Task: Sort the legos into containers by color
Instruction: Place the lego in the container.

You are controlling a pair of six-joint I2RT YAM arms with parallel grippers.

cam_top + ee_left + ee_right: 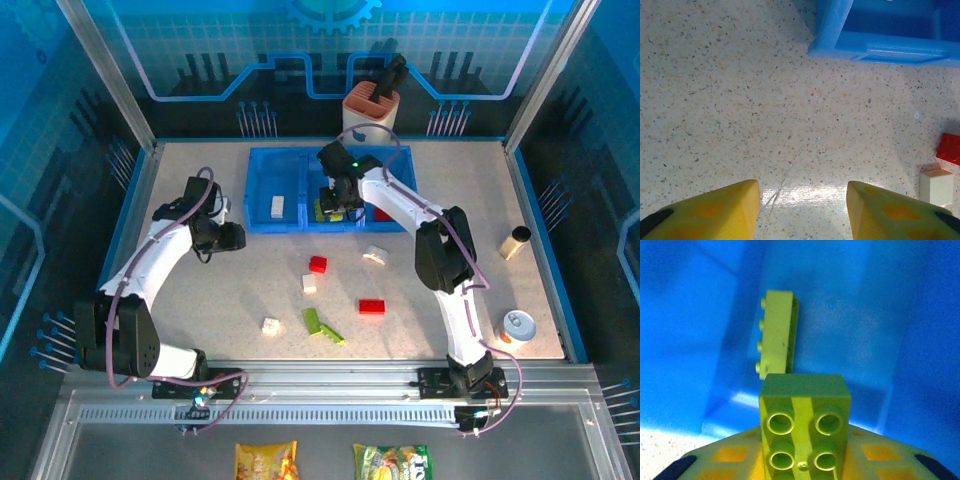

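The left gripper (pixel 802 205) hangs over bare speckled table, its yellow fingers (pixel 715 212) spread with nothing between them. Near it, the translucent blue tray (pixel 262 160) has a white brick (pixel 277 206) in its left compartment. Over the middle compartment the right gripper (pixel 338 203) pinches an oblong lime green brick (pixel 805 425), its hollow rounds facing the camera, above a longer lime brick (pixel 777 335) lying inside. On the open table lie a small red brick (pixel 318 264) and a flat red brick (pixel 372 307).
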